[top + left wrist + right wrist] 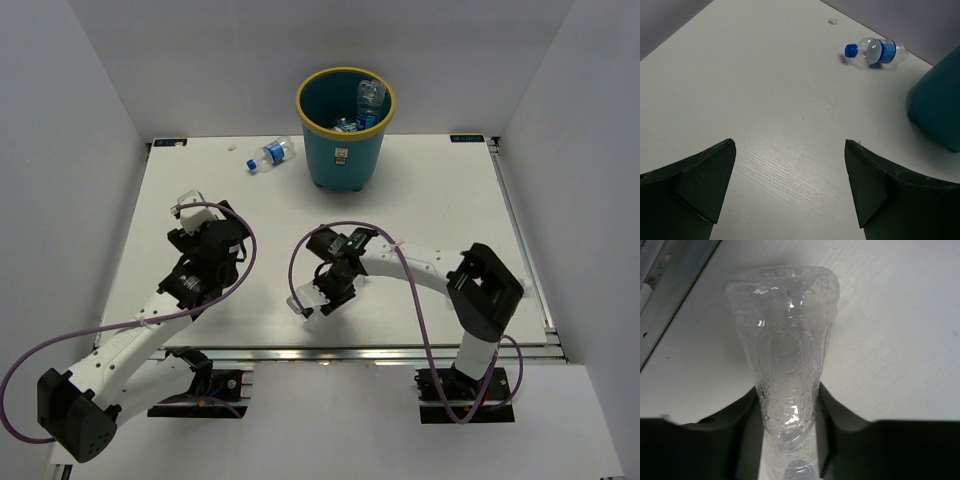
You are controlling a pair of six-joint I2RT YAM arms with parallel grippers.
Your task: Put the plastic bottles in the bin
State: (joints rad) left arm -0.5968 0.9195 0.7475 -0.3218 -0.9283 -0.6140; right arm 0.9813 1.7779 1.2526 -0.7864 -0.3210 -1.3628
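Observation:
The teal bin (345,150) with a yellow rim stands at the table's far middle, with bottles (368,97) inside it. A clear bottle with a blue label and blue cap (269,156) lies left of the bin; it also shows in the left wrist view (878,52). My right gripper (318,297) is shut on a clear unlabelled bottle (786,355) near the table's front edge, jaws squeezing its narrow part. My left gripper (203,207) is open and empty above the bare table, well short of the labelled bottle. The orange bottle is not in view.
The bin's side (940,107) shows at the right of the left wrist view. A metal rail (670,295) runs along the table's near edge beside the right gripper. White walls enclose the table on three sides.

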